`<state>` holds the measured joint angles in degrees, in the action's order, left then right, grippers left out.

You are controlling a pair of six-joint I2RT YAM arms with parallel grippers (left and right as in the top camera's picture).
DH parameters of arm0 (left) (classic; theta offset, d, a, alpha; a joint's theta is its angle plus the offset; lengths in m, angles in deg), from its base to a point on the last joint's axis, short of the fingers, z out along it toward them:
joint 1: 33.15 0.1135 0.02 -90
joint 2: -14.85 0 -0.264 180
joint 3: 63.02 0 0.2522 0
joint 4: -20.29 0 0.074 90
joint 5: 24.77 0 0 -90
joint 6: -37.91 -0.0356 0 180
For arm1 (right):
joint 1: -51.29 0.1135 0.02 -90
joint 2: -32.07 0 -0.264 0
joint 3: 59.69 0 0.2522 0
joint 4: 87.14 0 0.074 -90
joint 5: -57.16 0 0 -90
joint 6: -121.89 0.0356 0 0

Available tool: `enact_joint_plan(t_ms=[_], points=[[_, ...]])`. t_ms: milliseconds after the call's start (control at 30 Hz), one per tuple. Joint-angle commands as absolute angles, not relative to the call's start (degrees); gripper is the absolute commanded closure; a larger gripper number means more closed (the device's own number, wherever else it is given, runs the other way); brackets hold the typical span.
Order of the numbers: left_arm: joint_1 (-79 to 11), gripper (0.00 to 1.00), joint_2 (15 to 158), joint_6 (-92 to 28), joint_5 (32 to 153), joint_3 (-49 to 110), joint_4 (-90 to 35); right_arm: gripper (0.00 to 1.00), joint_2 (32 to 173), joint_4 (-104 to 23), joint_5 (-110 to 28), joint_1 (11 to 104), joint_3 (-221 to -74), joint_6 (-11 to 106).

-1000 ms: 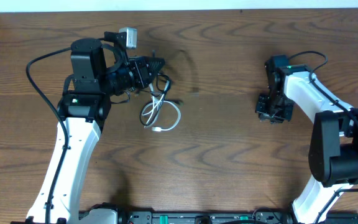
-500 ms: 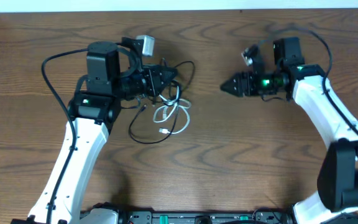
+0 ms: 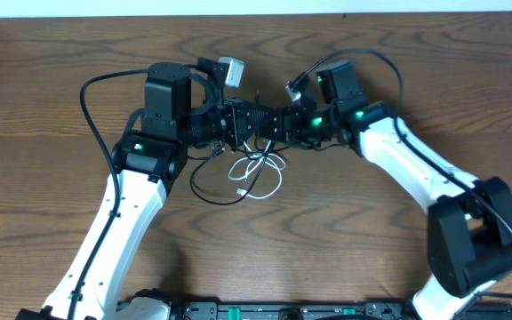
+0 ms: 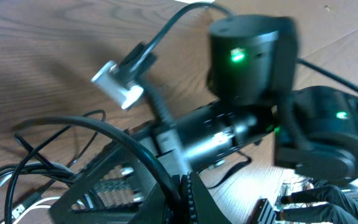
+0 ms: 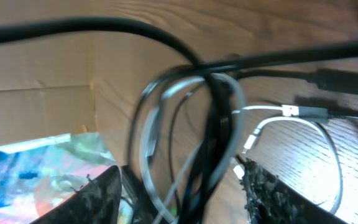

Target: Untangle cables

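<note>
Wooden table [image 3: 372, 240], overhead: the right gripper [image 3: 275, 123] has swung in to meet the left gripper [image 3: 252, 120], which pinches the cables [image 3: 262, 169] at mid-table. Left wrist: jaws pressed together on them. Right wrist: fingers [image 5: 98, 199] spread astride the loops, so separating can likely begin.

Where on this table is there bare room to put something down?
Bare wood: the wide front middle between the left arm and right arm, below the cables; the back-right corner beyond the right arm; the left strip. Crowded where left tool and right tool meet.
</note>
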<state>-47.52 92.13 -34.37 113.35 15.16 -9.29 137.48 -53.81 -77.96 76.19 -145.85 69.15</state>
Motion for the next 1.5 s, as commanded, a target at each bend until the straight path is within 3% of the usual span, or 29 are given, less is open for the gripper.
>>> enact_joint_plan(t_ms=[0, 67, 167, 333, 433, 533, 633, 767, 1000, 1200, 1400, 1467], points=[[-47.72, 0.93, 92.28, -35.31, 114.35, 15.53, -9.07, 0.56, 139.03, -54.12, -73.37, 76.72, -146.09, 72.14], [-47.72, 0.92, 92.28, -35.31, 114.33, 15.53, -9.07, 0.65, 139.07, -53.7, -71.23, 76.74, -146.09, 72.12], [-47.69, 0.92, 92.28, -35.73, 113.74, 15.53, -9.31, 0.99, 139.05, -51.78, -67.74, 76.06, -146.09, 69.21], [-46.82, 0.93, 92.28, -42.0, 102.86, 15.53, -15.65, 0.99, 136.69, -40.56, -58.93, 71.17, -146.22, 63.07], [-46.73, 0.91, 92.3, -43.55, 84.93, 15.51, -21.33, 0.99, 130.92, -34.31, -55.63, 67.73, -146.22, 61.54], [-46.73, 0.78, 92.32, -43.58, 75.58, 15.47, -24.24, 0.99, 124.71, -29.42, -50.47, 66.92, -146.22, 61.63], [-47.32, 0.63, 92.3, -46.15, 78.77, 15.47, -24.21, 0.99, 122.4, -26.99, -49.44, 67.58, -146.2, 62.17], [-51.61, 0.48, 89.9, -52.73, 94.88, 15.49, -22.42, 0.99, 124.21, -24.87, -47.3, 68.59, -146.2, 63.27], [-62.16, 0.44, 84.96, -55.25, 95.45, 15.47, -16.94, 0.95, 127.05, -23.93, -48.02, 67.49, -146.2, 63.55], [-68.7, 0.45, 91.19, -55.31, 92.93, 15.44, -16.63, 0.91, 127.25, -23.8, -51.23, 67.25, -146.2, 62.94], [-71.65, 0.44, 100.65, -55.31, 92.8, 15.44, -10.55, 0.9, 127.25, -23.78, -63.3, 64.56, -146.2, 58.44], [-71.98, 0.45, 102.27, -55.29, 92.8, 15.44, -9.48, 0.94, 127.25, -23.91, -68.26, 63.38, -146.2, 57.13]])
